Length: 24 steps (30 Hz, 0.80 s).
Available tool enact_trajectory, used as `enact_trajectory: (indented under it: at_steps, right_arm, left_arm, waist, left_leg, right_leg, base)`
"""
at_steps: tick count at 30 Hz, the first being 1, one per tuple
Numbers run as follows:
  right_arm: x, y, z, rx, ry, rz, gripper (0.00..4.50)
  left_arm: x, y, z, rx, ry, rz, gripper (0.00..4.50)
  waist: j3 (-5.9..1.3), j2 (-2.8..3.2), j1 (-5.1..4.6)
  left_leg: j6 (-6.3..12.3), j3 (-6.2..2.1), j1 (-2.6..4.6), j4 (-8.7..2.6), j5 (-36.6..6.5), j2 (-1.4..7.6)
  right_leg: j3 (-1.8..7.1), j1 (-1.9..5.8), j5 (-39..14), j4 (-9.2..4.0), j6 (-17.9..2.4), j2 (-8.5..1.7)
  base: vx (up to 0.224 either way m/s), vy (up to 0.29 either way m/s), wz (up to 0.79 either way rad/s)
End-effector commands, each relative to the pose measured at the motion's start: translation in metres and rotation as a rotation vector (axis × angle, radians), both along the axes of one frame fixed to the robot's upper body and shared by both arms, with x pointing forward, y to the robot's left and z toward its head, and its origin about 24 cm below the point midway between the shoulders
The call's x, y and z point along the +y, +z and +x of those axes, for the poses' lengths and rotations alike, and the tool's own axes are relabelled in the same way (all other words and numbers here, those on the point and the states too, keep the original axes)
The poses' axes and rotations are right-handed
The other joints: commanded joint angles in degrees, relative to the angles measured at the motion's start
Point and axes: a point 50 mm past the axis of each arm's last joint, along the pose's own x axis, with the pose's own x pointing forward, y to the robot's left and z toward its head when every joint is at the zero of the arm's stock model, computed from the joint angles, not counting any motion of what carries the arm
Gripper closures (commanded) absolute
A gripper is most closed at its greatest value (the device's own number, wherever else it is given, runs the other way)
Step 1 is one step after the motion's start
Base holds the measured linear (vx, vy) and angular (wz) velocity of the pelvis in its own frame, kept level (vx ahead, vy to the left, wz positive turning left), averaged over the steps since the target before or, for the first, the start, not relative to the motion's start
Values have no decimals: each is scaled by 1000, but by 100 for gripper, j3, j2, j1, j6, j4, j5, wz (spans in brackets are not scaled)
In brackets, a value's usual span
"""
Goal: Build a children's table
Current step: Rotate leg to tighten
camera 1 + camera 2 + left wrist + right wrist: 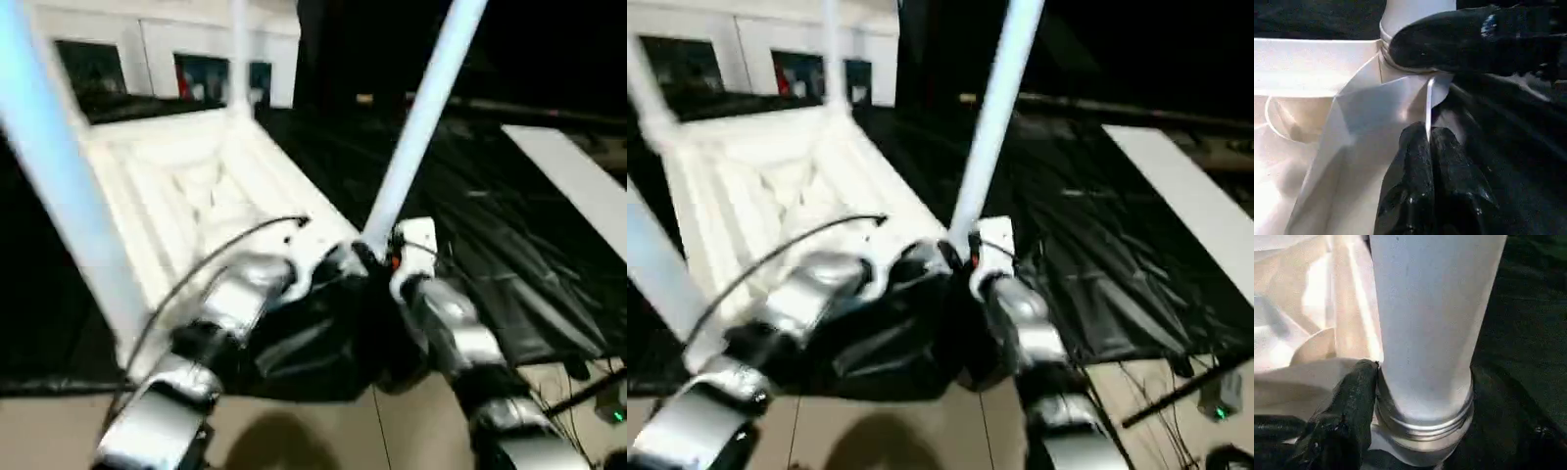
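The children's table lies upside down on the black sheet, its ribbed white top point(186, 186) facing up. Four pale-blue legs stand up from it: one close at the left point(54, 166), one at each far corner point(238, 54), and one at the near right corner point(416, 127). My right gripper point(377, 255) is closed round the base of that near right leg, just above its socket; one black finger point(1347, 416) presses against the threaded end. My left gripper point(1427, 139) is shut on a thin white rib of the top's rim beside the same corner socket.
The black-sheeted work table point(490, 225) stretches to the right and back. A white board point(578, 176) lies at its far right. A white glass-door cabinet point(147, 49) stands behind. Cables point(578, 392) run over the beige floor at the lower right.
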Motion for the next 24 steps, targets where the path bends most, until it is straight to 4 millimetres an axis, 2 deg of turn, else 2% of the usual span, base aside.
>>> enact_trajectory:
  at_steps: [1,3,5,6,9,11,12,13,14,15,16,17,20,24]
  right_arm:
    - [10,-8,-6,28,75,-3,187]
    - [13,-5,-9,4,137,44,131]
    - [11,-4,-10,-10,156,57,117]
    - [10,-3,-11,-16,168,56,96]
    - [6,-1,-13,-33,228,33,71]
    - [1,-1,-15,-38,274,3,64]
    - [-9,2,-19,-54,338,-28,64]
    - [-15,4,-22,-62,382,-47,64]
    - [-20,6,-25,-66,410,-59,64]
    - [-23,7,-26,-68,428,-66,64]
    - [-33,10,-31,-73,495,-91,64]
    - [-36,12,-33,-72,521,-100,64]
    - [-39,13,-37,-66,567,-113,64]
    - [-38,12,-42,-43,640,-127,64]
  left_arm:
    - [7,-12,-1,12,38,43,450]
    - [11,-13,-1,14,17,68,450]
    - [14,-14,-2,20,2,79,450]
    - [15,-15,-3,24,-8,82,450]
    - [20,-17,-5,41,-48,93,450]
    - [24,-18,-6,51,-73,101,450]
    - [30,-18,-11,75,-129,109,450]
    - [35,-18,-14,93,-169,115,450]
    - [38,-17,-16,110,-195,117,450]
    - [41,-17,-18,121,-211,118,450]
    - [50,-15,-25,164,-296,116,450]
    - [54,-14,-27,178,-328,120,450]
    - [63,-12,-33,213,-405,131,450]
    - [71,-6,-41,247,-491,125,450]
  waist:
    - [-285,27,22]
    - [-284,23,36]
    - [-289,21,46]
    - [-285,20,49]
    - [-269,21,37]
    - [-258,35,5]
    - [-260,35,10]
    - [-264,40,34]
    - [-258,29,24]
    - [-256,42,33]
    - [-270,52,35]
    - [-278,44,34]
    - [-275,44,28]
    - [-280,65,48]
  left_leg:
    - [-69,-39,52,-404,-1721,141]
    - [-9,-35,40,-407,-1608,147]
    - [42,-28,29,-405,-1496,149]
    - [53,-29,24,-409,-1494,148]
    - [44,-45,7,-431,-1615,150]
    - [0,-63,13,-442,-1759,154]
    - [-6,-60,24,-436,-1773,159]
    - [20,-67,37,-434,-1765,177]
    - [62,-62,5,-444,-1689,176]
    - [70,-63,17,-448,-1682,183]
    - [91,-55,29,-436,-1613,190]
    - [121,-51,3,-437,-1460,189]
    - [147,-24,26,-423,-1383,175]
    - [120,-22,58,-428,-1327,195]
  right_leg:
    - [263,116,-1905,-597,-655,-377]
    - [260,138,-1689,-572,-701,-366]
    - [259,157,-1494,-546,-782,-366]
    - [257,160,-1505,-551,-788,-368]
    - [249,168,-1841,-585,-740,-386]
    - [238,153,-2199,-621,-669,-382]
    - [244,147,-2211,-629,-670,-387]
    - [252,153,-2116,-623,-694,-398]
    - [255,165,-1963,-599,-723,-382]
    - [256,165,-1905,-598,-755,-384]
    - [260,160,-1656,-571,-856,-378]
    - [259,189,-1351,-526,-941,-361]
    - [261,174,-1164,-505,-1089,-356]
    - [261,173,-963,-466,-1179,-358]
  base:
    - [0,0,0]
    - [0,0,0]
    - [0,0,0]
    - [0,0,0]
    - [0,0,0]
    - [0,0,0]
    - [0,0,0]
    - [0,0,0]
    - [0,0,0]
    - [0,0,0]
    - [0,0,0]
    - [0,0,0]
    - [0,0,0]
    - [0,0,0]
